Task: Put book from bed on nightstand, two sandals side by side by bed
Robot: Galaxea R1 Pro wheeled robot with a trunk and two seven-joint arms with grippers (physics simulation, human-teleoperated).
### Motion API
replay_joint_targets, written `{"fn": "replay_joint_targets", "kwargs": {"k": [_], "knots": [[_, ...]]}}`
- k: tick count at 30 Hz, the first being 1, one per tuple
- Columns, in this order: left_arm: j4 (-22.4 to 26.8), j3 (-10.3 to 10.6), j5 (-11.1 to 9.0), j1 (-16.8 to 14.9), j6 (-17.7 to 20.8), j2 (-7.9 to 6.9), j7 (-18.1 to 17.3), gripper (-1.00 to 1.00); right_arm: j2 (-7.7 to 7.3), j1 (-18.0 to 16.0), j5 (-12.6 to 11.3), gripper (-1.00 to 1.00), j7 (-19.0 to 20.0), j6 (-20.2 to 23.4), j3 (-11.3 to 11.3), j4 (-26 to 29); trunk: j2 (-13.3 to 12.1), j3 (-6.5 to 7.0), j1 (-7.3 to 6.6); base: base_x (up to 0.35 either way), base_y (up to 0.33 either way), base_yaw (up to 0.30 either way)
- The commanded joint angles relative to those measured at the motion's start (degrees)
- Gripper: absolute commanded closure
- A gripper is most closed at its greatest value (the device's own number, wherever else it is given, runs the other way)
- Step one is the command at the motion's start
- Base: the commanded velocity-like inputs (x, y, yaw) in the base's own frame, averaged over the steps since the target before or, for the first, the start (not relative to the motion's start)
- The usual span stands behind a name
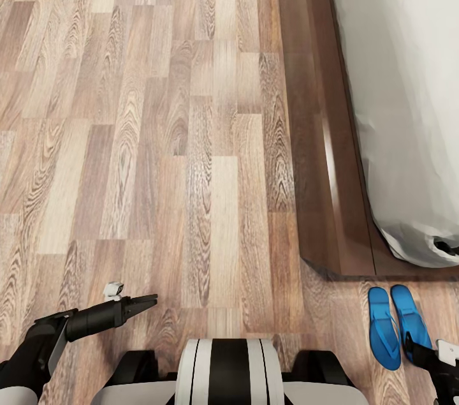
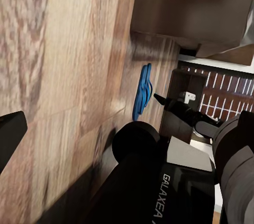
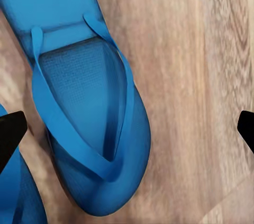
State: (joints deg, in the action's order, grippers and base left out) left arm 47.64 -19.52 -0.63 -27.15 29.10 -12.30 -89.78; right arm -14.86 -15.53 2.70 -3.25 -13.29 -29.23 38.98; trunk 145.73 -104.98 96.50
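Two bright blue sandals (image 1: 384, 327) lie side by side on the wood floor, just off the corner of the bed (image 1: 408, 105), toes pointing away from it. My right gripper (image 1: 414, 349) hovers low over them, open. In the right wrist view one sandal (image 3: 90, 123) lies between the spread fingertips (image 3: 10, 134) and is not gripped; a second sandal (image 3: 13, 197) shows at the edge. My left gripper (image 1: 146, 301) hangs open and empty above bare floor at the near left. The left wrist view shows the sandals (image 2: 142, 94) edge-on. The book and the nightstand are out of view.
The bed's dark brown platform frame (image 1: 331, 201) juts out along the right, with the pale mattress on top. Wood-plank floor (image 1: 159, 137) stretches ahead and left. My own base (image 1: 229, 373) sits at the near edge. A dark shelf unit (image 2: 182, 102) stands beyond the sandals.
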Motion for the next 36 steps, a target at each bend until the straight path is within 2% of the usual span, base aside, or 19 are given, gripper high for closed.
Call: {"fn": "replay_joint_targets", "kwargs": {"k": [1,31,36], "knots": [[0.0,0.0,0.0,0.0,0.6,0.0,-0.2,-1.0,0.0,0.0,0.3,-1.0,-0.2,-0.2,0.0,0.0,0.0,-0.02,-0.01,0.0,0.0,0.0],[0.0,-0.1,0.0,0.0,0.6,0.0,-0.2,-1.0,0.0,0.0,0.2,-1.0,-0.2,-0.1,0.0,0.0,0.0,-0.02,-0.01,0.0,0.0,0.0],[0.0,-0.1,0.0,0.0,0.6,0.0,-0.2,-1.0,0.0,0.0,0.2,-1.0,-0.2,-0.1,-0.1,0.0,-0.1,1.09,-0.14,0.0,0.0,0.0]]}}
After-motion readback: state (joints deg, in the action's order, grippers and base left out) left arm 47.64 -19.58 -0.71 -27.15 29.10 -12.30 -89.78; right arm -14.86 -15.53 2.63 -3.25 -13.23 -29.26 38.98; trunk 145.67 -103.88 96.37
